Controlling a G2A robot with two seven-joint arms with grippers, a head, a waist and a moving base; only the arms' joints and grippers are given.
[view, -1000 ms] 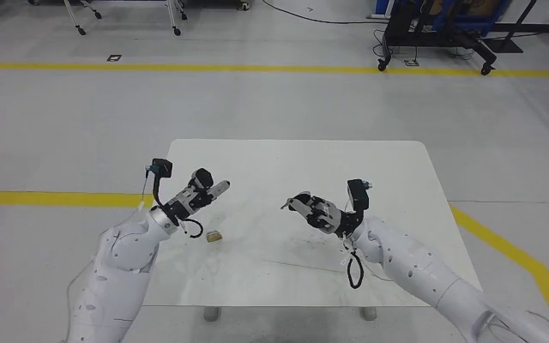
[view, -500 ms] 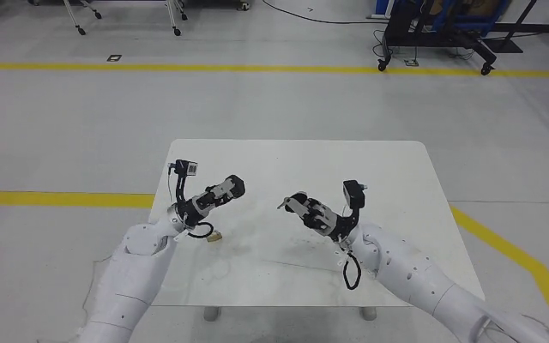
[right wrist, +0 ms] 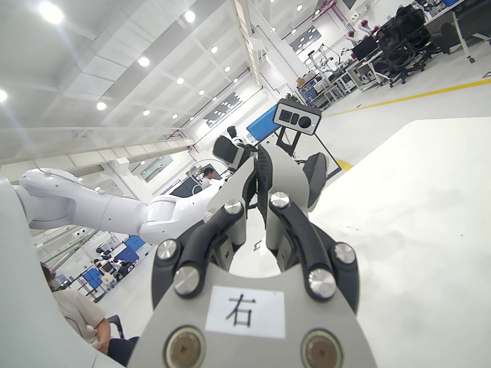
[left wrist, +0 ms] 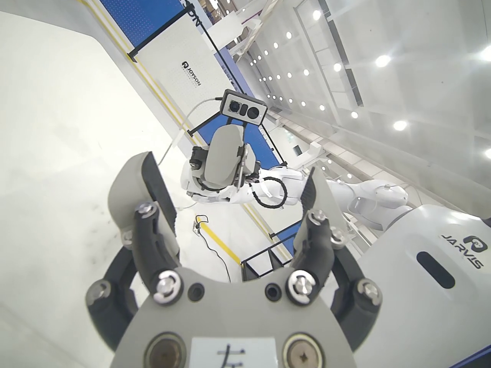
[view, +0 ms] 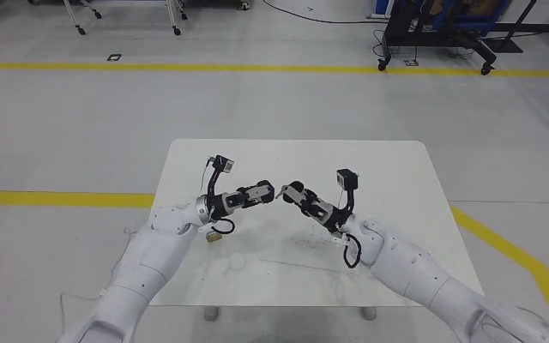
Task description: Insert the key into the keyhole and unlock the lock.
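Note:
A small brass lock (view: 214, 237) lies on the white table (view: 386, 163), near its front left, beside my left forearm. My right gripper (view: 290, 188) hangs above the table's middle with its fingers pressed together (right wrist: 256, 162). A thin metal sliver, the key (left wrist: 240, 173), shows at its fingers. My left gripper (view: 264, 192) faces it from close by, open and empty (left wrist: 232, 174). The left wrist view frames the right gripper (left wrist: 224, 158) between its spread fingers. The two grippers stand nearly tip to tip, well away from the lock.
The table's right half and far side are bare white surface. Yellow floor lines run behind and beside the table. A black wheeled frame (view: 437, 34) stands far off on the floor at the back right.
My left arm swung from the table's left side toward the middle, bringing its gripper up to the right gripper. The right gripper edged slightly toward it. The lock stayed put.

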